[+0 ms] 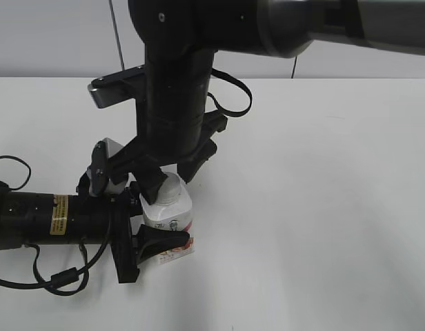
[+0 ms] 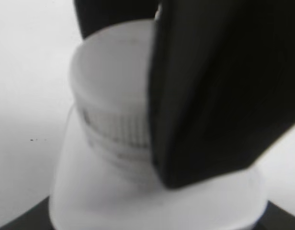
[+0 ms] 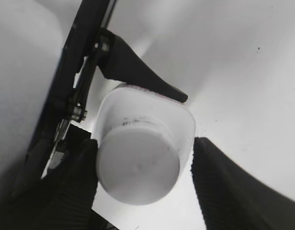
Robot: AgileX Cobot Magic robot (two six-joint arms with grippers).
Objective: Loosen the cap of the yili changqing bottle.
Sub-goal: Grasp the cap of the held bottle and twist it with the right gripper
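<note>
cap point(image 1: 172, 185): partly hidden behind right gripper point(image 1: 167, 181) in exterior view; much of it shows beside the near finger.
cap ribs: blurred in left wrist view point(image 2: 114, 115); rim detail soft.
bottle point(image 1: 170, 215): label text too small to read; lower label part covered by left gripper point(image 1: 154, 227) finger.
bottle base: cut off by bottom edge in left wrist view point(image 2: 152, 206).
right gripper fingers point(image 3: 224, 187): cut off by the lower edges in right wrist view; contact with cap on the right side unclear, a gap seems to show.
left gripper far finger: hidden behind bottle in exterior view.

Bottle point(image 1: 172, 212) upright on table point(image 1: 323, 207); cap point(image 1: 170, 187) on top.
</note>
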